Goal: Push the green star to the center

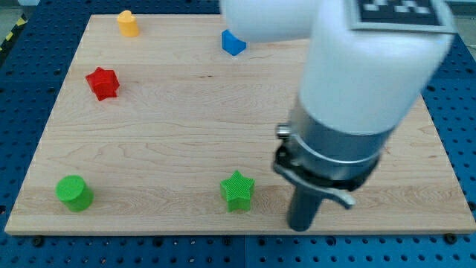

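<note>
The green star (238, 190) lies on the wooden board (186, 112) near the view's bottom edge, at the middle from left to right. My tip (301, 225) rests on the board just to the star's right and slightly lower, a short gap apart from it. The white and grey arm body hangs above the tip and hides the board's upper right part.
A green cylinder (74, 193) stands at the bottom left. A red star (103, 83) lies at the left. A yellow block (129, 23) sits at the top left. A blue block (233, 42) sits at the top middle, partly under the arm.
</note>
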Robot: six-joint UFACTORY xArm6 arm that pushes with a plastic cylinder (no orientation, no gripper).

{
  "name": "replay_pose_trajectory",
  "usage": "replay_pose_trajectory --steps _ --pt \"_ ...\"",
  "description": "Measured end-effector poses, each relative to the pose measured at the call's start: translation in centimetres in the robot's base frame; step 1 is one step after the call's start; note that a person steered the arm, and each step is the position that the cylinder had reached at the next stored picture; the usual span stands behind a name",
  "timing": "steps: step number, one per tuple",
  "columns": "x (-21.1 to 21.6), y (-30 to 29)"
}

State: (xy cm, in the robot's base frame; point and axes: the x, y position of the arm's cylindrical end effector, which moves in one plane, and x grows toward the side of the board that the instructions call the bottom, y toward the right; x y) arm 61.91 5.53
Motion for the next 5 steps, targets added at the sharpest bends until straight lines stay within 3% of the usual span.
replay_pose_trajectory --steps 1,5 --pt "-0.1 -4.2" --pt "-0.1 -6.9"
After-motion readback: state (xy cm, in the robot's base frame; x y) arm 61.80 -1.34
